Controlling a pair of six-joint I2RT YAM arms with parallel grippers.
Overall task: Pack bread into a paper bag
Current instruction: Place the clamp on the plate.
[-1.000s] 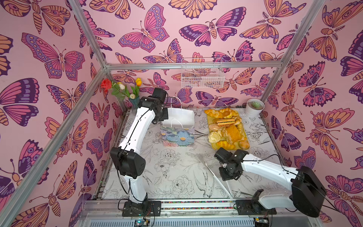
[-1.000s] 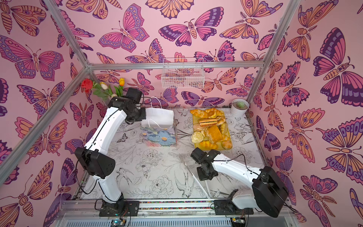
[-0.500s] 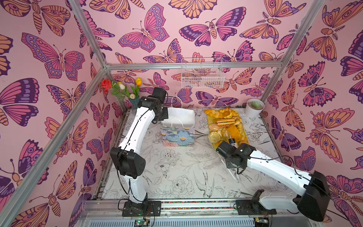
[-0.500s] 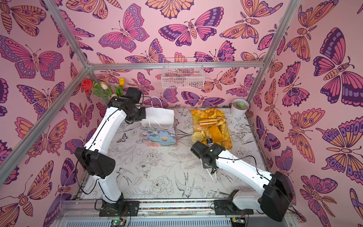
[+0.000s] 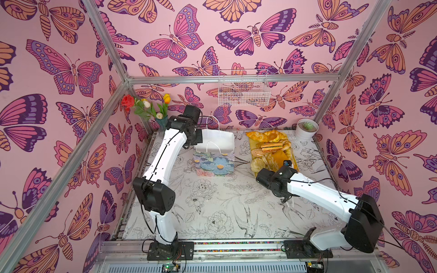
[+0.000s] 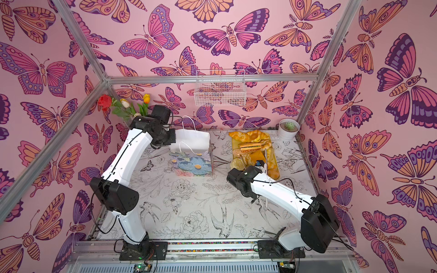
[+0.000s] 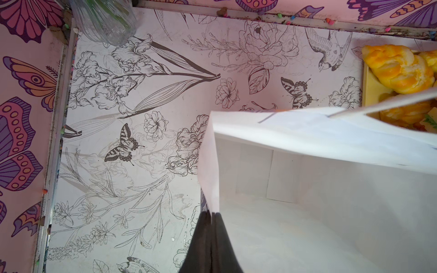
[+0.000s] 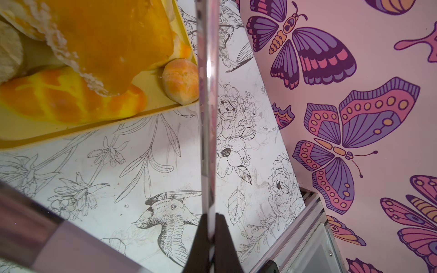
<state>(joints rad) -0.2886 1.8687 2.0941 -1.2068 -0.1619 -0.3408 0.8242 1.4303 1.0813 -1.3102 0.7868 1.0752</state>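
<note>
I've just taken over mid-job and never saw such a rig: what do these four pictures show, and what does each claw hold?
Two white robot arms work over a flower-printed table. Both top views look down on the whole scene; each wrist view looks along one arm's claw. The left claw is shut on the rim of the flowered paper bag, which looks empty. The right claw is shut on metal tongs at the edge of the yellow tray of bread.

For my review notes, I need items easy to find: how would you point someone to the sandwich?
Find the yellow tray beside the flowered paper bag. The sandwich lies across the heap of bread; it alone shows flat stacked layers with striped filling.
</note>
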